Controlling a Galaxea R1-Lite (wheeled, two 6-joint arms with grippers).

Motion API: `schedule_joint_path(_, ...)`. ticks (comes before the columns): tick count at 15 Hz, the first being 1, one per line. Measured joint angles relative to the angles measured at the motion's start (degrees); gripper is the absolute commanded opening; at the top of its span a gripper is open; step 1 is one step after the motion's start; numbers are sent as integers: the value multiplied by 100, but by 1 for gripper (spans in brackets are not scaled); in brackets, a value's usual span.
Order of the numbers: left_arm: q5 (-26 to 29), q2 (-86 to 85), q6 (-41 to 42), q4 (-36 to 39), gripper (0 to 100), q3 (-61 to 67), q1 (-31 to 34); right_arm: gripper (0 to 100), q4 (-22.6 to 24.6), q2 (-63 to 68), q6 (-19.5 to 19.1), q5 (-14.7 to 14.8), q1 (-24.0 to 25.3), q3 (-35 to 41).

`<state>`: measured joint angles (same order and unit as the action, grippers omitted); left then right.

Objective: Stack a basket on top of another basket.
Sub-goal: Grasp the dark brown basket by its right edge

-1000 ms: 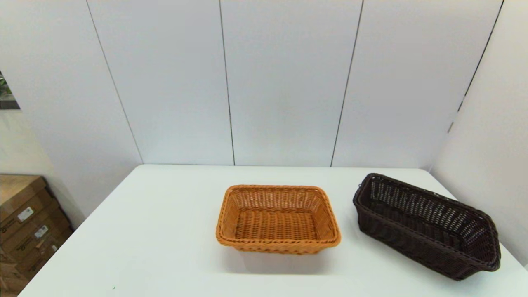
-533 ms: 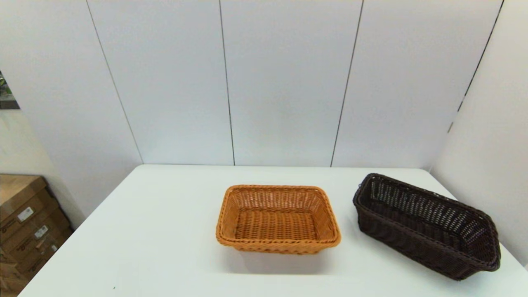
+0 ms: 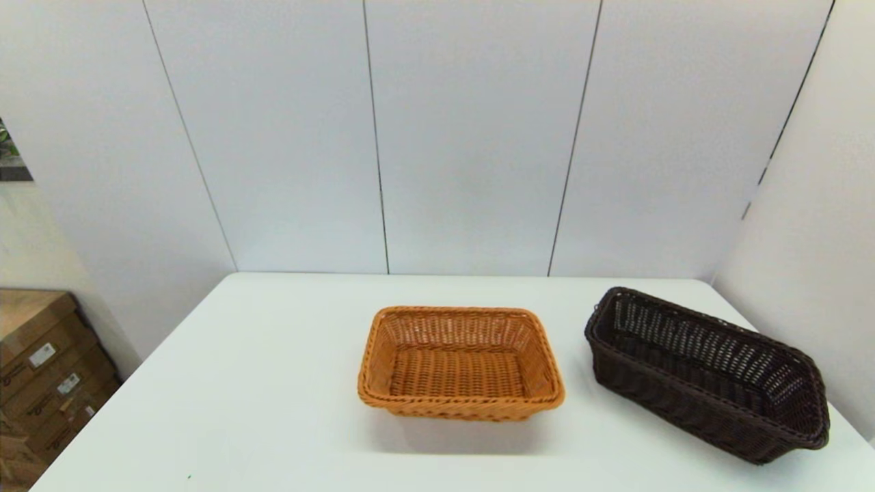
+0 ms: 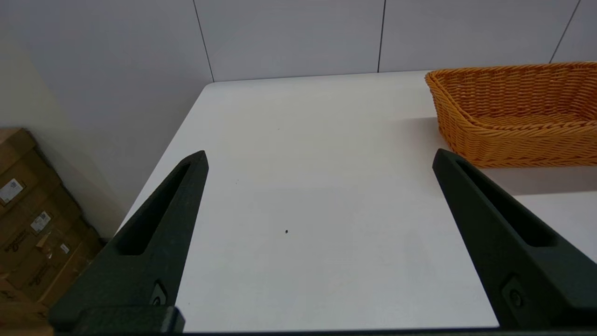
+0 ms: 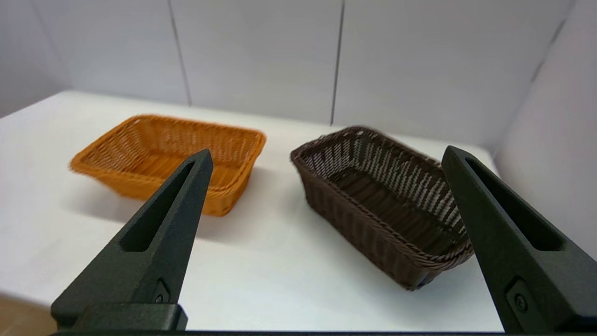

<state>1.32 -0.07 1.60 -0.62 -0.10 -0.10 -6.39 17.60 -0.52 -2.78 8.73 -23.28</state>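
The dark brown rectangular woven wicker basket (image 3: 707, 374) sits angled near the white tabletop's (image 3: 260, 383) right edge, apart from the orange-tan rectangular wicker basket (image 3: 460, 363) at centre. The right pincer (image 5: 326, 156) hangs spread wide, holding nothing, short of both baskets. The left pincer (image 4: 319, 156) is likewise spread over bare tabletop beside the orange-tan basket.

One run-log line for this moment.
left end effector open, idle | right end effector open | dark basket unstacked, beside orange basket

Bare desk (image 3: 239, 383) lies left of the tan basket (image 3: 461, 362); a narrow gap separates it from the dark basket (image 3: 707, 372), which sits near the right wall (image 3: 806, 260).
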Motion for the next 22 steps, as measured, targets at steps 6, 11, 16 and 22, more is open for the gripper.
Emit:
schedule_joint_path(6, 0, 0, -2, 0, 100, 0, 0, 100, -590, 1280, 30, 204, 380, -574)
schedule_joint_path(11, 0, 0, -4, 0, 100, 0, 0, 100, -549, 2647, 230, 432, 288, -920)
schedule_joint_path(16, 0, 0, -2, 2, 100, 0, 0, 100, -513, 4183, 794, 733, 240, -1545)
schedule_joint_path(22, -2, 0, -2, 0, 100, 0, 0, 100, -527, 5667, 1135, 1206, -71, -2343)
